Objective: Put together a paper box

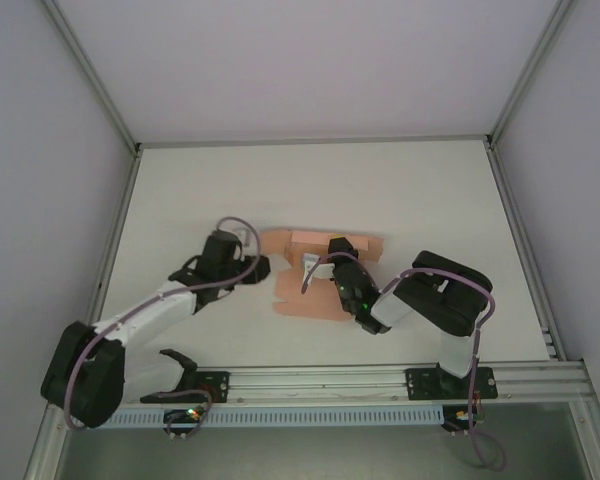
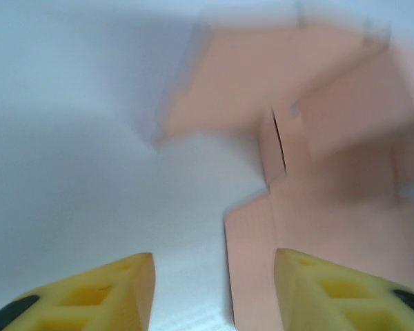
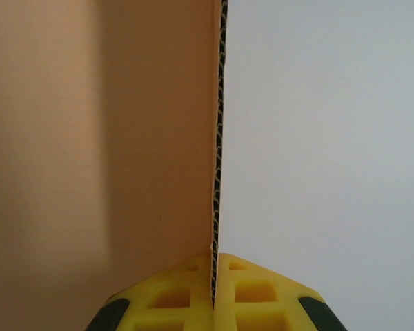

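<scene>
Salmon-pink paper box (image 1: 302, 303), partly folded, lying near the middle of the white worktop (image 1: 380, 190) between the two arms. In the overhead view, one flat flap lies toward the near edge and a raised panel stands along the far side, with further flaps spread left and right. The right gripper (image 1: 335, 250) reaches in from the right over the middle of the card. The left gripper (image 1: 263, 268) sits just beside the sheet's left edge. From above, the arm bodies cover the fingertips, so how wide either gripper stands cannot be read there.

The right wrist view supplies the grasp. The right gripper (image 3: 215, 265) is closed, and its yellow fingers (image 3: 255, 289) pinch an upright panel of the paper box (image 3: 124, 138) edge-on. The corrugated edge of the card runs straight up from between the fingers.

The left wrist view supplies the other state. The left gripper (image 2: 214, 265) stands wide apart and holds nothing. One of its fingers (image 2: 110, 289) is over bare worktop (image 2: 69, 172); the other is in front of the near flap of the paper box (image 2: 331, 138). This view is blurred, yet it shows a slit and fold lines in the card beyond the fingers. Whether the finger touches the card cannot be told.
</scene>
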Available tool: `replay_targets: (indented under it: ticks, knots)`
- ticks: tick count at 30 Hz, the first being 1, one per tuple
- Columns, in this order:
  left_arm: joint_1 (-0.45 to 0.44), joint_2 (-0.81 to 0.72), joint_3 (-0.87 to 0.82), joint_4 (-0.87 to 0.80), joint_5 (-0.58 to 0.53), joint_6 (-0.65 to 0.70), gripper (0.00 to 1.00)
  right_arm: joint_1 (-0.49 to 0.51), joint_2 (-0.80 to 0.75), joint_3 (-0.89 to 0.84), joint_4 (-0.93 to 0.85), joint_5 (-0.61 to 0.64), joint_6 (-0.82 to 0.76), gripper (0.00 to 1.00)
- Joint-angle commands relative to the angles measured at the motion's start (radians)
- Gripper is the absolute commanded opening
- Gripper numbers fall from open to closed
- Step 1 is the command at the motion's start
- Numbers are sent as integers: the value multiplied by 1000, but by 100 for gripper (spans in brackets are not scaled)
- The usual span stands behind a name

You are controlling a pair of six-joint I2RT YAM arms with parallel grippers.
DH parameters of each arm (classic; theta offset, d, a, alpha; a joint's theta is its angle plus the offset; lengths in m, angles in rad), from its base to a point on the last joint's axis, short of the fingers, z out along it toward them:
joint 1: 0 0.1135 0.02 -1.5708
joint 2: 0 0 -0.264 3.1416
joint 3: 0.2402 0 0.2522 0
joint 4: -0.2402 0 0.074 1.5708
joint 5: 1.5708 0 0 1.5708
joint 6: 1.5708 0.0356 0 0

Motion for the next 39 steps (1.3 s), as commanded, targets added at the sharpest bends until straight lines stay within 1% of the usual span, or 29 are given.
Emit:
replay_targets:
  ticks: [1,3,4,6,7,9,10,12,15,16,20,22,24,27,28,30,36,39]
  knots:
    - [141,-10,89,-144,-2,32,64,6,-8,14,-53,-13,-35,0]
    - [220,44,147,-153,55,49,71,7,-16,20,-56,-22,-36,0]
    - [246,85,185,-161,58,55,73,7,-19,24,-59,-25,-37,0]
    - [276,175,247,-156,61,69,73,7,-27,31,-76,-27,-34,0]
    - [289,228,279,-140,83,79,72,5,-31,35,-89,-30,-30,0]
    - [293,316,324,-103,153,96,70,4,-36,36,-96,-37,-21,0]
    - [289,359,345,-79,205,111,69,4,-38,36,-100,-36,-17,0]
    - [270,424,373,-50,267,137,68,3,-38,36,-97,-33,-12,0]
    - [230,505,411,-31,351,177,53,-1,-39,38,-102,-25,-1,0]
    - [210,524,418,-27,379,191,49,-2,-37,39,-100,-22,0,0]
    - [149,530,382,35,464,219,39,-3,-45,32,-95,-15,7,0]
    - [134,509,346,70,493,221,37,-5,-53,29,-108,-15,17,0]
    - [117,487,318,76,489,223,34,-7,-65,26,-137,-20,35,0]
    - [94,451,277,76,472,250,33,-9,-72,26,-152,-24,53,0]
    - [57,439,262,79,453,264,33,-9,-72,28,-153,-23,54,0]
    - [32,423,235,91,417,290,33,-9,-73,29,-154,-25,53,0]
    - [-8,413,178,166,374,296,33,-9,-65,30,-178,-31,70,0]
    - [-19,397,142,216,335,299,36,-9,-67,31,-172,-31,62,0]
